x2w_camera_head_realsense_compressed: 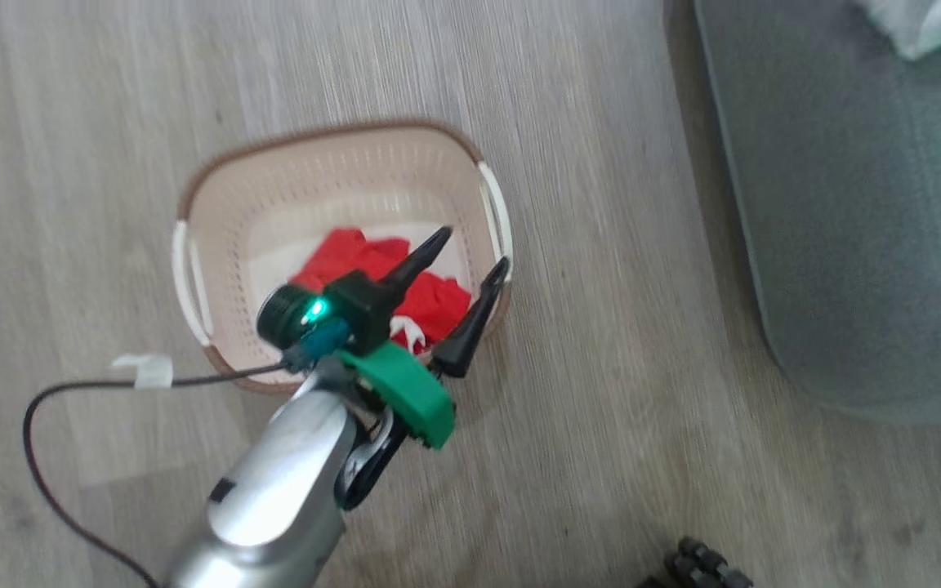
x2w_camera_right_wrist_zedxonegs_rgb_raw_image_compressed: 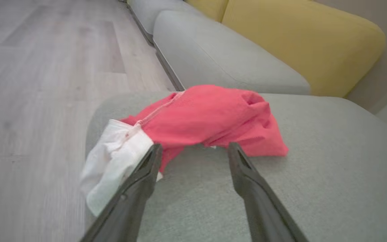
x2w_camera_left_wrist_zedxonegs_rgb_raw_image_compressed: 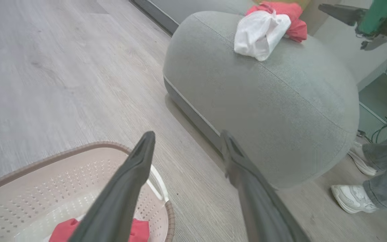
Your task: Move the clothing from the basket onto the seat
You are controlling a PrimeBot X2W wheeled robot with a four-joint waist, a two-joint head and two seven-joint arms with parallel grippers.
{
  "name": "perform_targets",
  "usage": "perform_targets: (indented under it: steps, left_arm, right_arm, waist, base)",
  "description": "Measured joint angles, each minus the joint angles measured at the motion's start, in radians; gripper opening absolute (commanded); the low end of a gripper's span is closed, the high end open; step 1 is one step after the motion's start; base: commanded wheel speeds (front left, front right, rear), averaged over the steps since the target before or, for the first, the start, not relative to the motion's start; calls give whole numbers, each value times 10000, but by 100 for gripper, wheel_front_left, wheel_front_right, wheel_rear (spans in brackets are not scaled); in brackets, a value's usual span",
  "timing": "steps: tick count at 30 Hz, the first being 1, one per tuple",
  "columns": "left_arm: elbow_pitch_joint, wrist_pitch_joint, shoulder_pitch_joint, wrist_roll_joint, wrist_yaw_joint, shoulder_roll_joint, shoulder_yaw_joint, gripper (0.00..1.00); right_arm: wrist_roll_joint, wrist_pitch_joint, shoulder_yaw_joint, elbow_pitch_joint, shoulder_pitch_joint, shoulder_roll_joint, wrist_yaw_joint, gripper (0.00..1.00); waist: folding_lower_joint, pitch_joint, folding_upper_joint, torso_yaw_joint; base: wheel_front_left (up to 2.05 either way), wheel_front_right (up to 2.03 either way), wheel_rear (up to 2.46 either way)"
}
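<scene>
The cream basket [x2w_camera_head_realsense_compressed: 315, 139] stands on the wood floor with red clothing [x2w_camera_head_realsense_compressed: 348, 253] on its bottom. My left gripper [x2w_camera_head_realsense_compressed: 474, 249] hovers open over the basket's right side, nothing between its fingers. In the left wrist view that gripper [x2w_camera_left_wrist_zedxonegs_rgb_raw_image_compressed: 187, 136] spreads above the basket [x2w_camera_left_wrist_zedxonegs_rgb_raw_image_compressed: 55, 188] and the red clothing [x2w_camera_left_wrist_zedxonegs_rgb_raw_image_compressed: 139, 232]. The grey-green seat [x2w_camera_head_realsense_compressed: 871, 229] lies to the right. On the seat [x2w_camera_left_wrist_zedxonegs_rgb_raw_image_compressed: 274, 111] rest a white garment [x2w_camera_left_wrist_zedxonegs_rgb_raw_image_compressed: 259, 33] and a red garment [x2w_camera_left_wrist_zedxonegs_rgb_raw_image_compressed: 294, 20]. My right gripper [x2w_camera_right_wrist_zedxonegs_rgb_raw_image_compressed: 195, 148] is open just above the seat [x2w_camera_right_wrist_zedxonegs_rgb_raw_image_compressed: 314, 188], short of the red garment [x2w_camera_right_wrist_zedxonegs_rgb_raw_image_compressed: 213, 117] and the white one [x2w_camera_right_wrist_zedxonegs_rgb_raw_image_compressed: 113, 164].
A black cable [x2w_camera_head_realsense_compressed: 29, 425] with white tape [x2w_camera_head_realsense_compressed: 144, 371] hangs from my left wrist above the floor. A person's white shoes [x2w_camera_left_wrist_zedxonegs_rgb_raw_image_compressed: 353, 198] stand beside the seat. A yellow backrest [x2w_camera_right_wrist_zedxonegs_rgb_raw_image_compressed: 301, 43] and another grey cushion [x2w_camera_right_wrist_zedxonegs_rgb_raw_image_compressed: 220, 57] lie beyond it.
</scene>
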Motion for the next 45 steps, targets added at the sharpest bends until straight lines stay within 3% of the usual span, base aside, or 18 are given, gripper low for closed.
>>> perform_targets:
  steps: [8, 14, 19, 30, 45]
  left_arm:
    - [69, 0, 1063, -73, 27, -119, 943, 100]
    - [291, 2, 1756, -92, 190, -173, 1948, 100]
    - [522, 2, 2144, 77, 451, -109, 3014, 100]
    - [562, 2, 3742, 840, 546, 4, 4337, 100]
    - [165, 2, 4291, 1283, 422, -268, 5699, 100]
  right_arm:
    - [1684, 0, 1156, -2401, 2993, 663, 0, 100]
    - [1866, 0, 1950, -4715, 4893, 1083, 0, 100]
    - [1776, 0, 2554, -5728, 6434, 1774, 0, 100]
    - [746, 0, 2711, -6378, 8553, 3223, 0, 100]
    - [380, 0, 2303, -5998, 8812, 3421, 0, 100]
  waist:
    - [0, -1536, 0, 354]
    - [0, -2677, 0, 834]
    - [0, -3582, 0, 1290]
    - [0, -5090, 1, 1743]
    - [0, -5259, 0, 1603]
  base:
    - [0, 0, 0]
    - [0, 0, 0]
    - [0, 0, 0]
    - [0, 0, 0]
    - [0, 0, 0]
